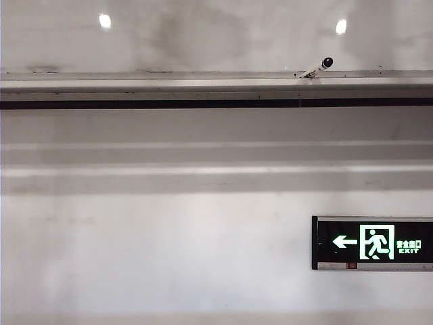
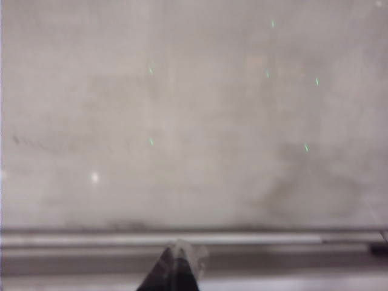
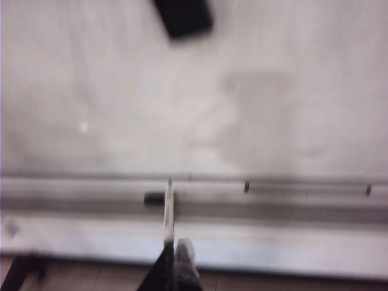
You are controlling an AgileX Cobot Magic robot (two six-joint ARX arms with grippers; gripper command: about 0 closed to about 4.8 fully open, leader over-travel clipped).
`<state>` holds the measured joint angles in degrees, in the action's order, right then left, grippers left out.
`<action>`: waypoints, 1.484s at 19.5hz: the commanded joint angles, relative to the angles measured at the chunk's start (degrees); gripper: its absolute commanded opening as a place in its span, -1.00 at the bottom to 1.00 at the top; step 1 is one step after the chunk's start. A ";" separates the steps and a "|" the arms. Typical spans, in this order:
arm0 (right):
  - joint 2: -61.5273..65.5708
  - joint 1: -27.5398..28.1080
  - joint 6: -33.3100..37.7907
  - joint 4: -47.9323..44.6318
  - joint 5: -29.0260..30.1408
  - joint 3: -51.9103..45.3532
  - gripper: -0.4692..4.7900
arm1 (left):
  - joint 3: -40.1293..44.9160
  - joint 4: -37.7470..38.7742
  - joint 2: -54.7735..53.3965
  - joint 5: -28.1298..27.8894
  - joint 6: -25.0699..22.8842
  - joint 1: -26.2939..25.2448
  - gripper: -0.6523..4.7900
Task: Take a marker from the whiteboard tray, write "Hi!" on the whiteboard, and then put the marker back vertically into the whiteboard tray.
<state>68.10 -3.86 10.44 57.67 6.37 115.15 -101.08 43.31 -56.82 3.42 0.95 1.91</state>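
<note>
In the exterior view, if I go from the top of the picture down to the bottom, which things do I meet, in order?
whiteboard → marker, lying tilted on the ledge → whiteboard tray with its black stripe → pale wall mouldings → green exit sign at lower right. Neither gripper shows in this view.

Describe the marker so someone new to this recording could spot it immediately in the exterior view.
Find the whiteboard, the glossy panel across the top, and follow the silver-grey whiteboard tray along its lower edge toward the right. The marker lies tilted on that ledge, below the right-hand light reflection. Its white barrel and rounded black cap make it the only small loose thing there.
</note>
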 commanded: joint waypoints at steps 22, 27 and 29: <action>6.21 -7.82 -3.58 6.82 5.55 0.13 -0.83 | -0.17 -3.23 -5.20 -1.75 0.52 14.78 -0.78; 6.40 -7.82 -3.58 6.73 0.74 0.13 -0.83 | -0.17 -3.23 -5.73 -7.72 -2.03 14.78 -0.78; 7.43 -7.82 -5.27 6.54 1.27 0.09 -0.83 | -0.17 -4.17 -5.75 -7.72 -2.05 14.78 -0.78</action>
<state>74.87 -11.66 6.85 65.04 7.35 115.13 -101.08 40.86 -62.63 -4.01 -0.62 16.67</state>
